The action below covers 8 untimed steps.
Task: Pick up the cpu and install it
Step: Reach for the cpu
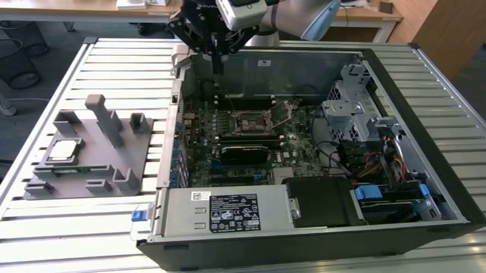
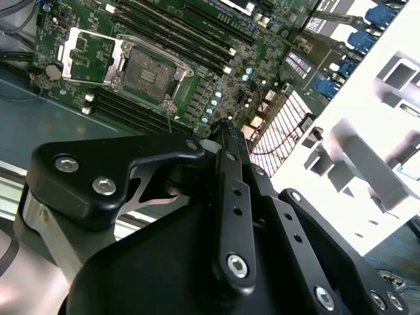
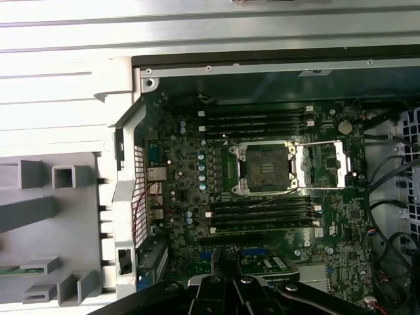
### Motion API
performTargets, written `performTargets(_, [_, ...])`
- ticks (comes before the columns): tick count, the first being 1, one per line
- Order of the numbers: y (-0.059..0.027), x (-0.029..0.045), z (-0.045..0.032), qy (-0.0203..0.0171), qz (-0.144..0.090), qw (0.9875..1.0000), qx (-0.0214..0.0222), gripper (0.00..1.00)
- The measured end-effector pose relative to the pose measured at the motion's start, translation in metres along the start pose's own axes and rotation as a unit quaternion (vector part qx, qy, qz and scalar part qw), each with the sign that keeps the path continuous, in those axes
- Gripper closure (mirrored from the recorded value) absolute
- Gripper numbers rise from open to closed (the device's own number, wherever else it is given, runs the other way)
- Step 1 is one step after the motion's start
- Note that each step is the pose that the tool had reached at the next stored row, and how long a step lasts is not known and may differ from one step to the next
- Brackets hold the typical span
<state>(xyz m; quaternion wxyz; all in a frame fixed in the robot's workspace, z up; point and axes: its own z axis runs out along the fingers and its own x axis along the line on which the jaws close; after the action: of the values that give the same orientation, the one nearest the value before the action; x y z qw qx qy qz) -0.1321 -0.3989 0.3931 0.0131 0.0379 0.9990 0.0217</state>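
1. My fingers (image 1: 218,61) are clenched together with nothing between them, hanging over the rear edge of the open black computer case (image 1: 436,142).
2. The cpu (image 1: 63,149), a small flat silver-grey square chip, lies well apart from my fingers, on the grey plastic holder (image 1: 114,165) beside the case on the slatted metal desk (image 1: 76,233).
3. Below my fingers, the open metal-framed socket (image 3: 266,167) on the green motherboard (image 3: 184,190) is empty.
4. I judge the job barely begun: pick-up and installation both remain.

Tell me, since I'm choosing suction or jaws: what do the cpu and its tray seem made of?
The cpu top looks like bare metal: silver-grey, with a dull sheen. The tray looks like matte grey plastic, perhaps printed: uniform colour, blocky posts, no shine.
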Motion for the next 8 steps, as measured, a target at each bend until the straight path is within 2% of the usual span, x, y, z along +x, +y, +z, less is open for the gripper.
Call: performTargets(8, [-0.0002,0.0024,0.0001,0.0002,0.0,1.0,0.0,0.89])
